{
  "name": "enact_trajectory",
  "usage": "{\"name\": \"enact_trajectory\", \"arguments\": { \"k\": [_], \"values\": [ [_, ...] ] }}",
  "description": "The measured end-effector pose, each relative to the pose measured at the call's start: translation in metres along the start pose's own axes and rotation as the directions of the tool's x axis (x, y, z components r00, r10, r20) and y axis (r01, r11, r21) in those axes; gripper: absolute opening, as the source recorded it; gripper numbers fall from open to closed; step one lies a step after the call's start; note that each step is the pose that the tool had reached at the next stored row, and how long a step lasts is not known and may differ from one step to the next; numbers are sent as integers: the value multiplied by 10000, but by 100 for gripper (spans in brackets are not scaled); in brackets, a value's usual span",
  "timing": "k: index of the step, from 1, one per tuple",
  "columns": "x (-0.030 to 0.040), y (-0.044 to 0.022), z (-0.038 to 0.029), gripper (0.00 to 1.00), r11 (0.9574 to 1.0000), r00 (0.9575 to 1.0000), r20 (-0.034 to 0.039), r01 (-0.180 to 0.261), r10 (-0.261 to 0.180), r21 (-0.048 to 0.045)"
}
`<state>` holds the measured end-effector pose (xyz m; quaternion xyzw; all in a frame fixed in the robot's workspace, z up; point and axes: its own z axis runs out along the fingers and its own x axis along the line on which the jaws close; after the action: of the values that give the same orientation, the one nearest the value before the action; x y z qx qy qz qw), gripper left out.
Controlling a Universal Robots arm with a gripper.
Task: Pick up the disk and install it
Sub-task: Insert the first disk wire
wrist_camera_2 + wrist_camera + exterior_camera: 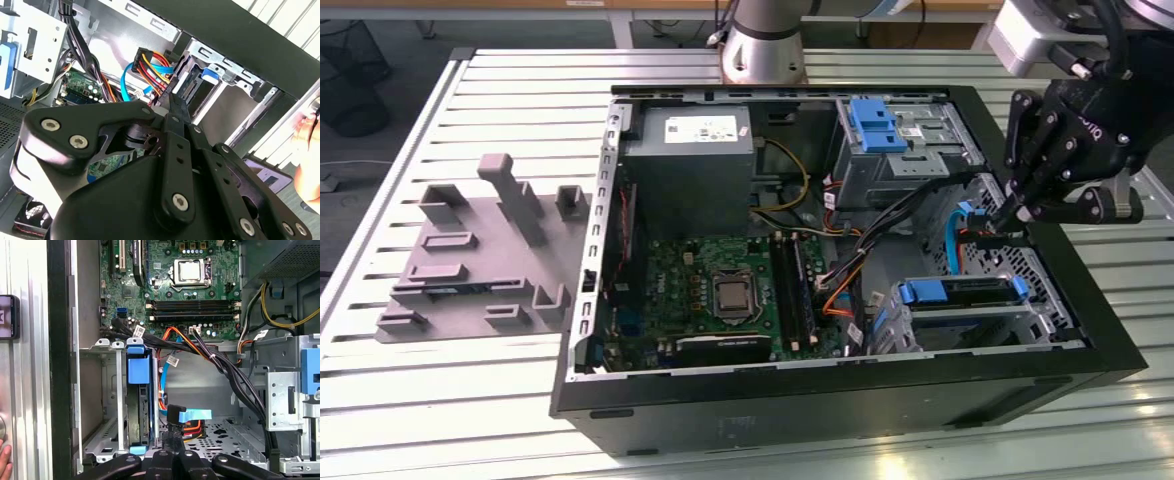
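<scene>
The disk [961, 292] sits inside the lower drive cage [1014, 325] at the case's corner on the exterior view's right, its blue rails showing. In the first wrist view the disk [138, 410] stands edge-on in its slot, with a blue tab at its end. My gripper [1017, 212] hangs over the case's wall on the exterior view's right, apart from the disk. Its fingers are pressed together. In the second wrist view the gripper [172, 102] has its tips right by a black connector on a flat blue cable [196, 415]. I see nothing between the fingers.
The open case holds a grey power supply [687, 140], a green motherboard [720, 290], an upper cage with a blue latch [874, 125] and thick cable bundles [881, 230]. A grey moulded fixture [480, 250] lies outside the case. A person's hand [307, 150] rests outside the case wall.
</scene>
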<state>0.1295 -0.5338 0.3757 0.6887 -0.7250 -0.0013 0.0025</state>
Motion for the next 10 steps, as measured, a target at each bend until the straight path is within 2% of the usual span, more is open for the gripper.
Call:
{"name": "enact_trajectory", "arguments": {
  "k": [7,10],
  "values": [
    [-8,0,54,11,10000,10000,1,0,0,0],
    [-8,0,54,11,10000,10000,-1,0,0,1]
  ]
}}
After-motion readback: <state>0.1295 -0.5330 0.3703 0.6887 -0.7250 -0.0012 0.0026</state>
